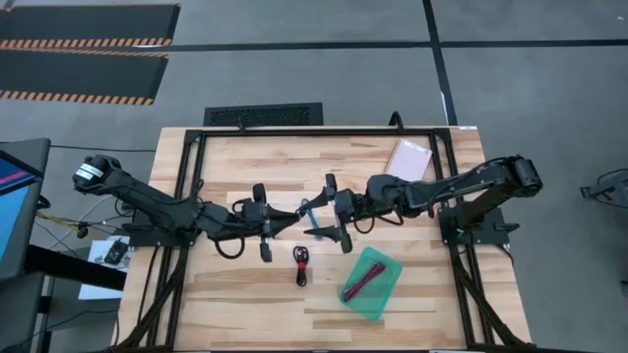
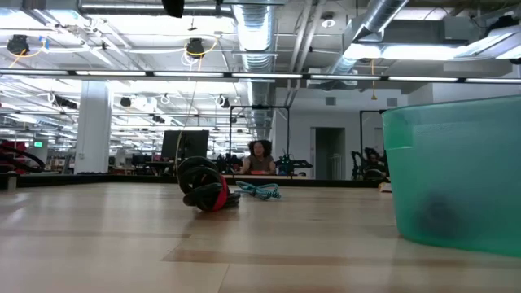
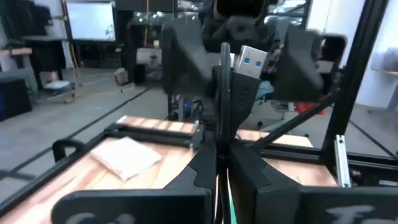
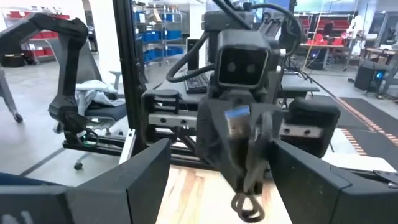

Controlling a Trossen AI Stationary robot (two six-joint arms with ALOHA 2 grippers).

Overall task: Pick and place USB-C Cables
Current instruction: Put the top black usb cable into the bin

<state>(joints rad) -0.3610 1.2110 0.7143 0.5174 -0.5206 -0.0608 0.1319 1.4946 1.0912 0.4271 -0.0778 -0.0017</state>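
Observation:
My left gripper (image 1: 292,214) is at the table's middle, shut on a cable's plug end; the silver plug (image 3: 250,62) sticks up above its fingertips. My right gripper (image 1: 319,218) faces it a short way to the right, wide open, its fingers (image 4: 140,180) on either side of the plug without touching. Teal-blue cable loops (image 2: 260,191) rest on the table below the two grippers. The black cable with a red band (image 1: 300,265) lies on the table nearer the near edge. The maroon-pink cable (image 1: 365,282) lies in the green tray (image 1: 392,265). My left gripper pinches the cable just behind its plug (image 3: 236,112) between the two fingers, level, coming from the table's left, the fingers lying across the cable. The plug points up. Below the fingers the cable hangs in slack loops (image 4: 247,204).
A pale pink packet (image 1: 409,158) lies near the far right corner. The green tray's wall (image 2: 456,171) stands close to the low camera. Black frame rails (image 1: 196,176) run along the table's left, right and far sides. A person (image 2: 260,159) sits far off in the room.

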